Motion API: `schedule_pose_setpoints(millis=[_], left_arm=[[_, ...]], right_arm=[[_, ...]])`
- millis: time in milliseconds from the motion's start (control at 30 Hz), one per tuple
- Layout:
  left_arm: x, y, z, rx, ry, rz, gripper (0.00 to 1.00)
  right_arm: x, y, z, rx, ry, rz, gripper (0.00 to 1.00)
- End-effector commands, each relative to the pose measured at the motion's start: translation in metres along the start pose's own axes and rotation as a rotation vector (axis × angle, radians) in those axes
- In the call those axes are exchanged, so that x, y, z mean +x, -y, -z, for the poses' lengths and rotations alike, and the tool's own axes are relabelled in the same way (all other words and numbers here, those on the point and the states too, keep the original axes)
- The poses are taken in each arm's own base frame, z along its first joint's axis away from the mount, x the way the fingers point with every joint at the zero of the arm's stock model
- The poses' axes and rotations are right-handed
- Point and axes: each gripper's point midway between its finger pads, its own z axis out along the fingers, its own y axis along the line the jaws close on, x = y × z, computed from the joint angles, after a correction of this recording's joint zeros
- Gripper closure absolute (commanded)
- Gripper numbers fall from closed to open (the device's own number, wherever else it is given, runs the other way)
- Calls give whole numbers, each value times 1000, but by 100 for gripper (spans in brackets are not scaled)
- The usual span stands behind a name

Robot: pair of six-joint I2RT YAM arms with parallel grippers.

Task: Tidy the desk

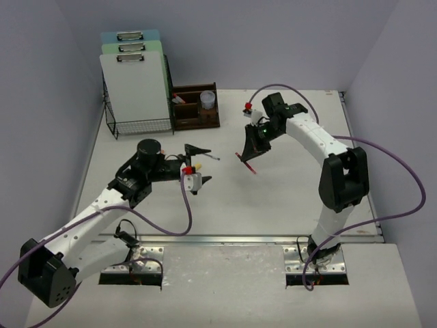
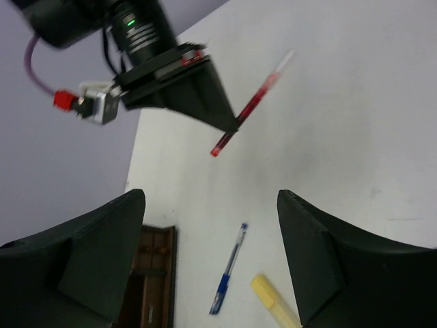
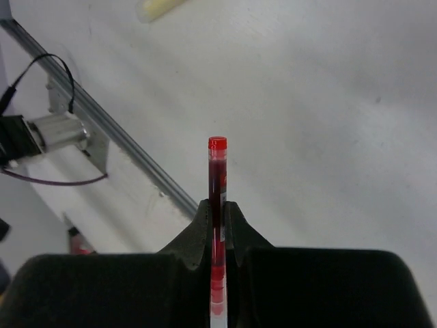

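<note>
The white desk point(image 1: 287, 198) holds loose stationery. My right gripper point(image 1: 250, 156) is shut on a red pen point(image 1: 246, 163) and holds it above the desk's middle; in the right wrist view the pen point(image 3: 217, 171) sticks out past the closed gripper point(image 3: 217, 206). My left gripper point(image 1: 203, 165) is open and empty above a blue pen point(image 1: 210, 156) and a yellow highlighter point(image 1: 196, 166). In the left wrist view the blue pen point(image 2: 229, 270) and the highlighter point(image 2: 273, 301) lie between the open gripper's point(image 2: 212, 205) fingers, with the red pen point(image 2: 251, 106) beyond.
A dark-brown organiser tray point(image 1: 196, 113) with a white cup point(image 1: 207, 100) stands at the back. A black wire rack point(image 1: 140, 126) with clipboards is to its left. A metal rail point(image 1: 239, 239) runs along the near edge. Lavender walls enclose the desk.
</note>
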Motion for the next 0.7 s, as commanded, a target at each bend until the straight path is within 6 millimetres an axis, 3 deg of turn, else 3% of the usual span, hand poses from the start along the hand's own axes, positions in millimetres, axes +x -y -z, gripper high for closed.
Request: schedule_pose_setpoints(millis=[0,33,167,367,533,667], left_arm=[[-20,38,-28,160,118,-254,25],[-19,38,-32,161,121,-255,26],[-35,54,-60,217,191,-280,28],[-49,73,-87,297,240,-272,35],[-59,66,-99,273,262,-235,43],[-59,65,-104,289,254,-214,57]], right_arm=[[16,-24,-4,-91,-27,-499,100],[11,-34,0,-133,-16,-521,100],[22,-47,0,-235,-34,-645,100],[27,-54,-4,-313,-43,-733,100],[21,-53,-5,-322,-8,-737,100],[22,-50,-8,-305,-7,-743,100]])
